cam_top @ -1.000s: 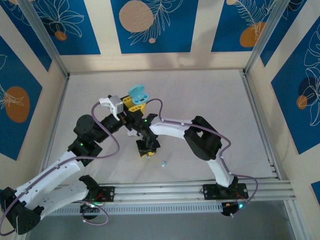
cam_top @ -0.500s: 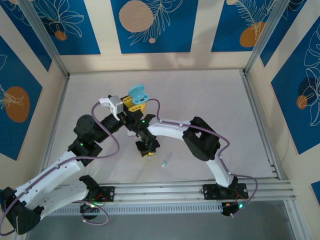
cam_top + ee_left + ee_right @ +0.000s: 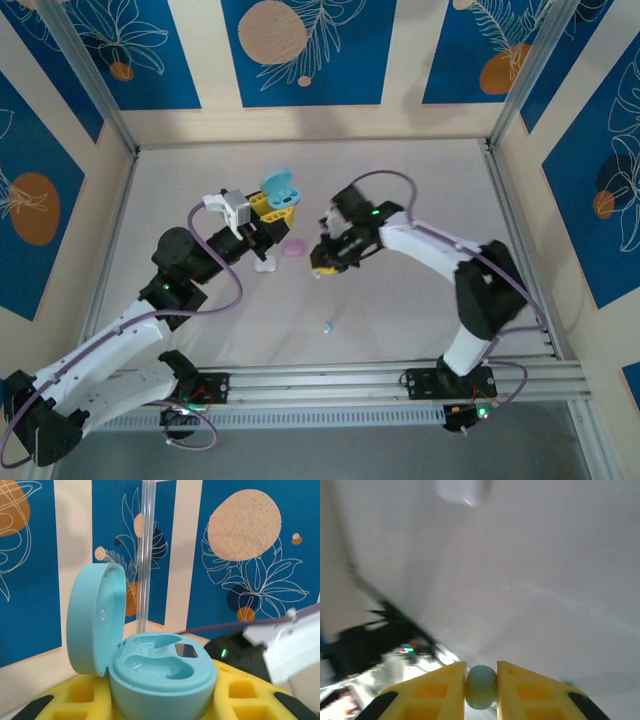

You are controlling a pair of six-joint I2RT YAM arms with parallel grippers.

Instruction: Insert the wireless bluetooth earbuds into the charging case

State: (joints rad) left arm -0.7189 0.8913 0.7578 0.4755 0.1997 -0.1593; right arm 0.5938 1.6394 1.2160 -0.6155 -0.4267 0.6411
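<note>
My right claw (image 3: 481, 674) is closed on a light blue earbud (image 3: 481, 690), pinched between its two yellow fingers. My left claw (image 3: 268, 208) grips the open light blue charging case (image 3: 162, 672) at its base, lid standing up. A second blue earbud (image 3: 328, 327) lies loose on the tabletop (image 3: 420, 190).

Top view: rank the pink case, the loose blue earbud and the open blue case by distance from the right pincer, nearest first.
1. pink case, just left of the right pincer.
2. loose blue earbud, nearer the arm bases.
3. open blue case, farther back and left.
</note>
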